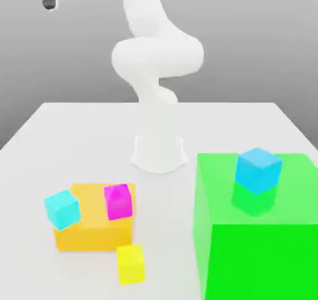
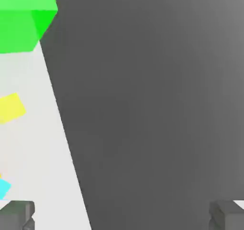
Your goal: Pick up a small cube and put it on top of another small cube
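Observation:
The small yellow cube (image 1: 130, 263) lies on the white table near the front edge, just in front of the orange block (image 1: 93, 227). It appears again in the hand view as the yellow cube (image 2: 10, 107). A magenta cube (image 1: 118, 201) sits on the orange block, and a cyan cube (image 1: 62, 209) leans at that block's corner on the exterior view's left. My gripper (image 1: 49, 2) hangs high out past the table's front edge, far from all cubes. In the hand view the gripper (image 2: 122, 217) is open, its fingertips (image 2: 16, 215) wide apart with nothing between them.
A large green block (image 1: 258, 243) fills the front of the exterior view's right; on it a second cyan cube (image 1: 258, 168) is stacked on a small green cube (image 1: 254, 197). The arm's white base (image 1: 159, 150) stands mid-table. The table edge (image 2: 62, 129) crosses the hand view.

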`<action>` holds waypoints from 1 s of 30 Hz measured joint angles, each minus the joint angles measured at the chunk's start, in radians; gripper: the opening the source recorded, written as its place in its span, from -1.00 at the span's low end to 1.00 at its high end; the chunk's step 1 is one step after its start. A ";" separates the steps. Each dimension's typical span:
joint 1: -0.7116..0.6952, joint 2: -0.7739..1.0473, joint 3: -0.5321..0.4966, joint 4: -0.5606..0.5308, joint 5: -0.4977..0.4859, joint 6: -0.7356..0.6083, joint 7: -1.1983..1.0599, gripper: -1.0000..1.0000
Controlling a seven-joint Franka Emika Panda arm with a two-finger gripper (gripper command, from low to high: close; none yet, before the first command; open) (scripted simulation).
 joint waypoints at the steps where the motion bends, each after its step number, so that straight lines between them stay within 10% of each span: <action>1: 0.018 0.008 -0.028 -0.006 -0.015 0.005 -0.051 0.00; 16: 0.449 0.229 -0.519 -0.079 -0.245 0.163 -0.759 0.00; 30: 1.275 0.236 -1.234 -0.070 -0.683 0.262 -1.104 0.00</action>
